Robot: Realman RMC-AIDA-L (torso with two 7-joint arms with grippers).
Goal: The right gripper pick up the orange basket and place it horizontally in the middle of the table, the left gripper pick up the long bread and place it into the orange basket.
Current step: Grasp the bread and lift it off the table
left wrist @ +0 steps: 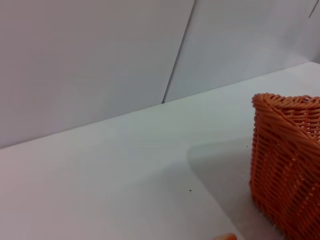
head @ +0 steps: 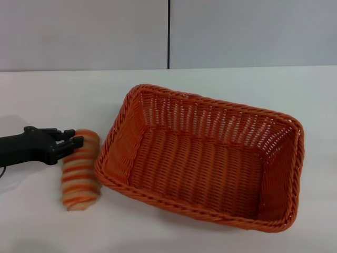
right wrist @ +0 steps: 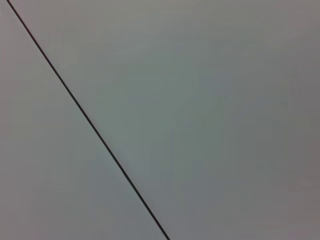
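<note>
While orange basket (head: 205, 163) empty, long bread (head: 80, 171) beside.

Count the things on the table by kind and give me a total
Orange woven wicker basket: 1
Striped orange-and-cream oblong bread roll: 1
Black robot hand, the left one, at the roll's far end: 1
Total: 3

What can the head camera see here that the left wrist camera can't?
Only the head view shows the left gripper at the far end of the long bread, plus the orange basket's bare inside. Only the left wrist view shows the basket's outer corner up close. Both share the white table, the basket and the grey wall.
</note>
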